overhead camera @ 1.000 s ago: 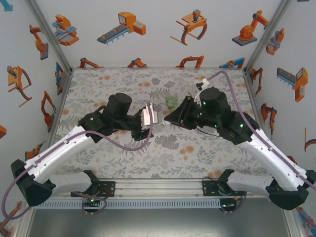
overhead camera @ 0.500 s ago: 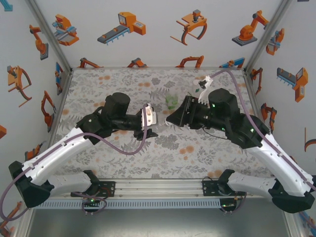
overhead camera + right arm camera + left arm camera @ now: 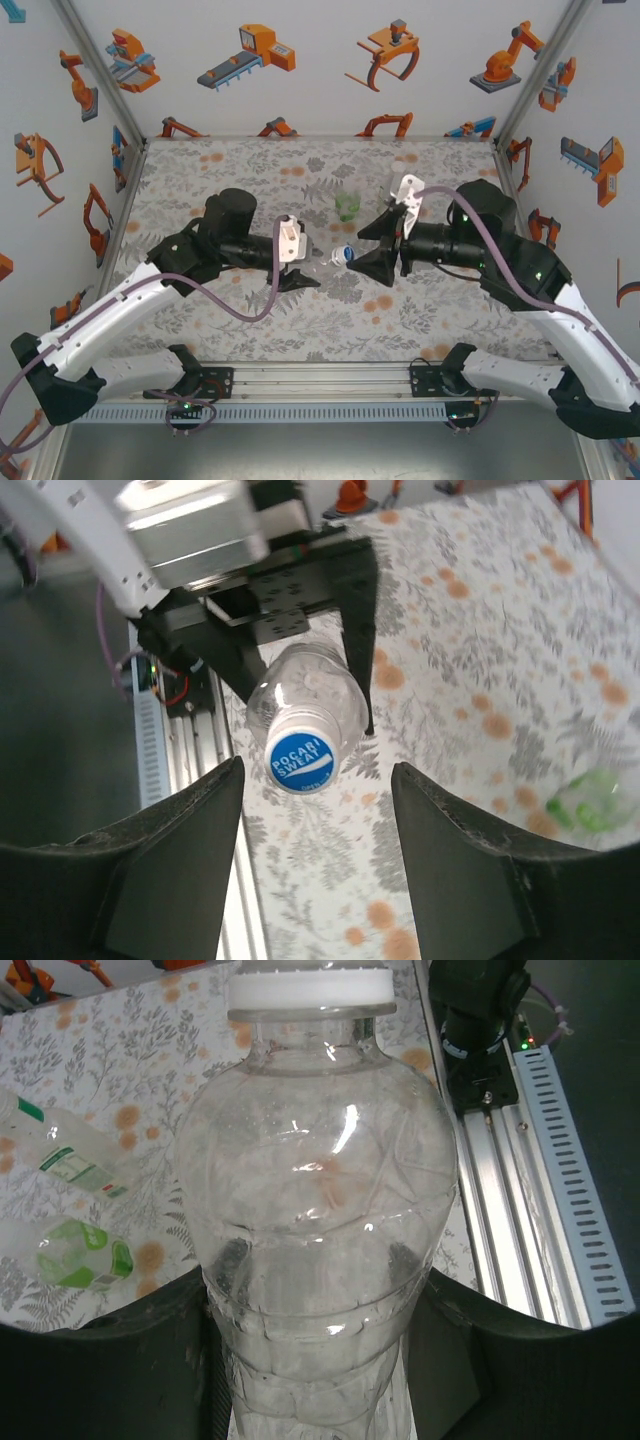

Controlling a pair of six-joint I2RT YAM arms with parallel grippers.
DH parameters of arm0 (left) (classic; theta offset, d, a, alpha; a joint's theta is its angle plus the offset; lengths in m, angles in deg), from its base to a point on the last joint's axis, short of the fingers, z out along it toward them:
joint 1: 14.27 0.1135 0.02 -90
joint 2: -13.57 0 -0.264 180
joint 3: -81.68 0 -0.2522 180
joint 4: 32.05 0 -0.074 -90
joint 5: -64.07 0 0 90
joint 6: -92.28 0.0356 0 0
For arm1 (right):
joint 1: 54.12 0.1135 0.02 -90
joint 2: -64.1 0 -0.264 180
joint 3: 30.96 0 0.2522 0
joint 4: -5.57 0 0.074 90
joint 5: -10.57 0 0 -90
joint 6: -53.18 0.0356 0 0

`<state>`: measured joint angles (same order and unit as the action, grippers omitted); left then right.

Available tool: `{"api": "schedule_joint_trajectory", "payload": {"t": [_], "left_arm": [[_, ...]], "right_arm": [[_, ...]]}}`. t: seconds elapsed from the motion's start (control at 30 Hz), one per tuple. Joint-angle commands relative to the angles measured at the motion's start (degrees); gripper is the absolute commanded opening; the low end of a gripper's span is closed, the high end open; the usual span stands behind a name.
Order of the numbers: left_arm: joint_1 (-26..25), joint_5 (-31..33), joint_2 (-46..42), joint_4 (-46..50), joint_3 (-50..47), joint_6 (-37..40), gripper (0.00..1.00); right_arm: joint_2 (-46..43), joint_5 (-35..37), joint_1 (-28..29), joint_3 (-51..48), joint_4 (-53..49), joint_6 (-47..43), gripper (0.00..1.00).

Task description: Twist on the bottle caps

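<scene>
One short clear bottle (image 3: 320, 1190), its blue-topped cap (image 3: 300, 760) seated on the neck, is clamped round the body by the left hand (image 3: 315, 1295) and held lengthwise above the surface (image 3: 330, 335), cap end pointing away from that hand toward the right hand (image 3: 356, 248). Right hand: fingers (image 3: 180, 870) spread apart, the cap facing the gap between them, untouched. One squat green-tinted bottle (image 3: 347, 206) on the surface beyond both hands; one taller bottle with green label band (image 3: 65, 1155) standing upright near it, ahead and right of the left hand.
</scene>
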<state>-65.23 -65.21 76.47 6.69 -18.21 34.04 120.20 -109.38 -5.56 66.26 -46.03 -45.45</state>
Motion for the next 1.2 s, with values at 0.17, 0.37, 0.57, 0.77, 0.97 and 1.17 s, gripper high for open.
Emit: {"api": "schedule_joint_trajectory", "payload": {"t": [0.17,0.37,0.57,0.77,0.97,1.17], "left_arm": [[-0.1,-3.5,-0.9,1.2,0.5,0.8,0.00],[0.0,-3.5,-0.9,2.1,1.0,1.4,0.00],[-0.1,-3.7,-0.4,2.1,1.1,1.7,0.00],[0.0,-3.5,-0.5,1.8,1.2,1.7,0.00],[-0.1,-3.4,-0.3,1.7,1.4,1.8,0.00],[-0.1,-1.9,0.3,0.6,2.0,0.8,0.00]], "right_arm": [[2.9,-11.3,0.1,3.0,-0.2,-15.0,0.48],[3.0,-10.8,0.1,2.7,-0.8,-15.1,0.44],[3.0,-10.4,0.1,2.4,-1.4,-15.2,0.43],[3.1,-10.8,0.1,2.3,-2.5,-15.3,0.44],[2.9,-11.1,0.1,2.1,-2.4,-15.3,0.36],[2.6,-6.9,0.1,0.9,-1.3,-10.4,0.10]]}}
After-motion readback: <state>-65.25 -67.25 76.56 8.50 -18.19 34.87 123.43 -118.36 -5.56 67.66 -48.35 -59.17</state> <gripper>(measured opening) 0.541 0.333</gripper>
